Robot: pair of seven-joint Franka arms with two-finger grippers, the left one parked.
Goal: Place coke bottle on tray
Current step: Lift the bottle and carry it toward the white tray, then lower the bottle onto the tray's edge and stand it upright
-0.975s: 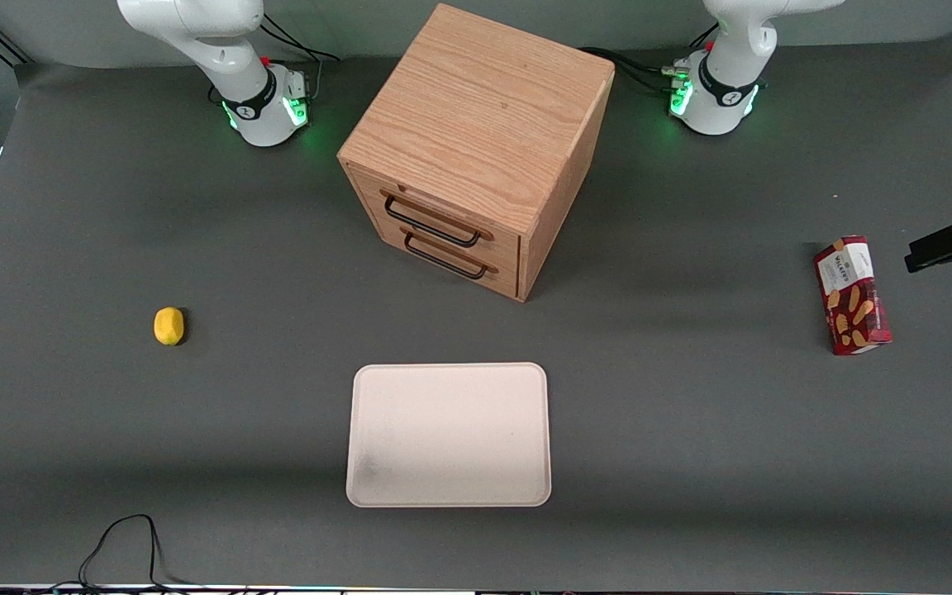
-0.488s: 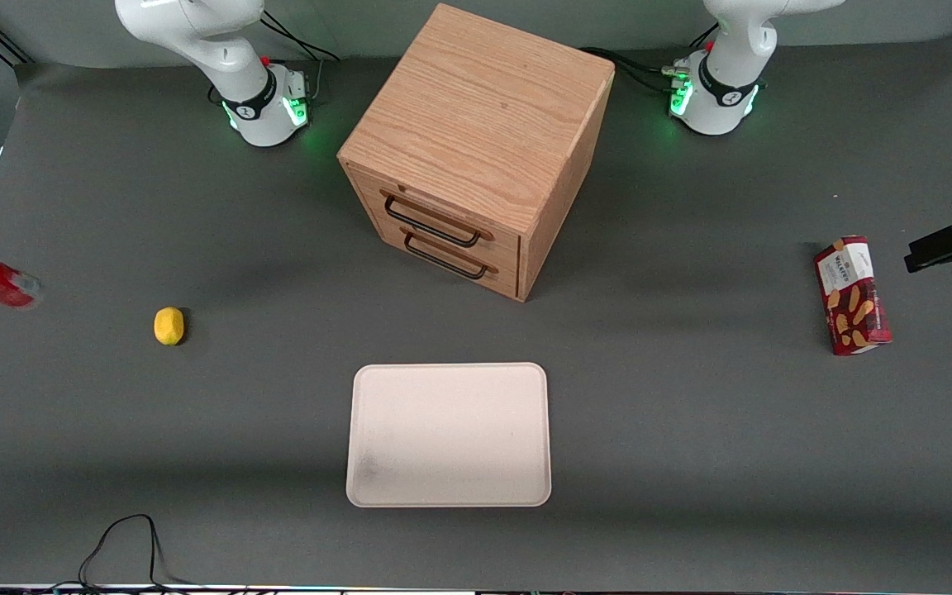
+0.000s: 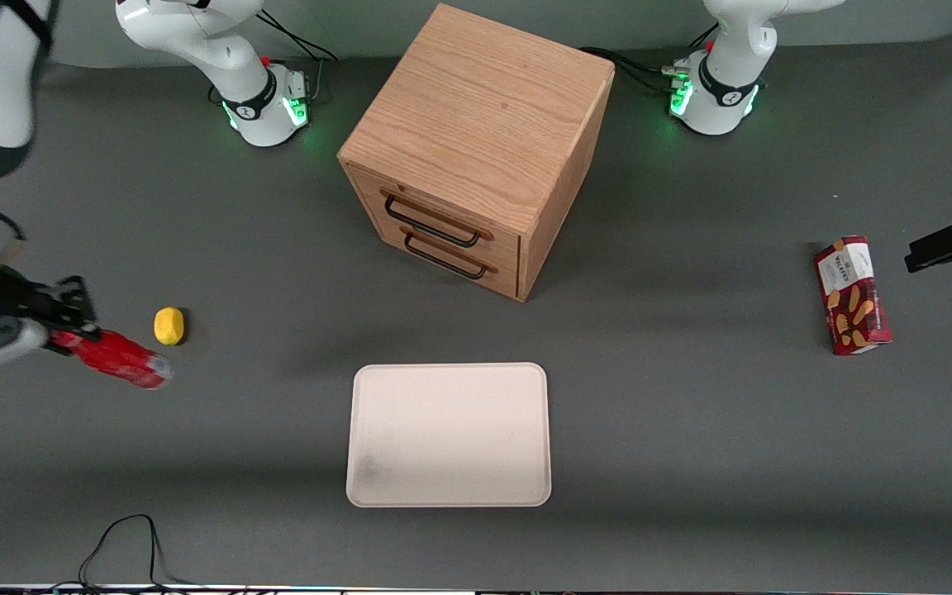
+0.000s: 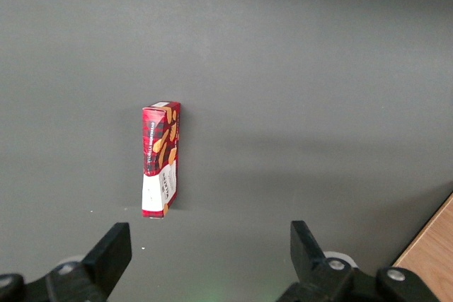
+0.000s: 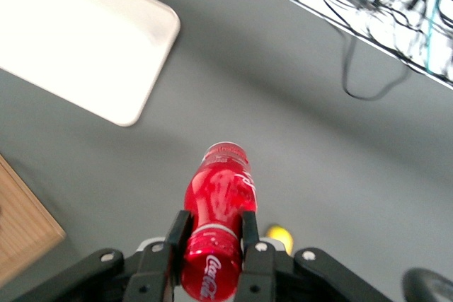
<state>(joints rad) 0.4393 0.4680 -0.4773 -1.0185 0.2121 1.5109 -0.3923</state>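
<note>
At the working arm's end of the table, the right arm's gripper (image 3: 71,329) holds the coke bottle (image 3: 116,359) above the grey tabletop (image 3: 691,430), its 2 black fingers (image 5: 177,235) clamped on either side of the bottle's body. The bottle hangs nearly upright, its silvery base pointing away from the gripper toward the tabletop. A yellow lemon (image 3: 168,326) sits on the tabletop just beside the bottle, slightly farther from the front camera. The cream-white tray (image 3: 449,434), marked by a faint grey smudge near 1 corner, lies well apart from the gripper, toward the table's middle and nearer the front camera. A wooden cabinet (image 3: 476,149) with 2 drawers and dark wire handles stands above the tray in the front view, farther from that camera than the gripper. A red snack box (image 3: 852,295) lies toward the parked arm's end of the table, farthest from the gripper.
</note>
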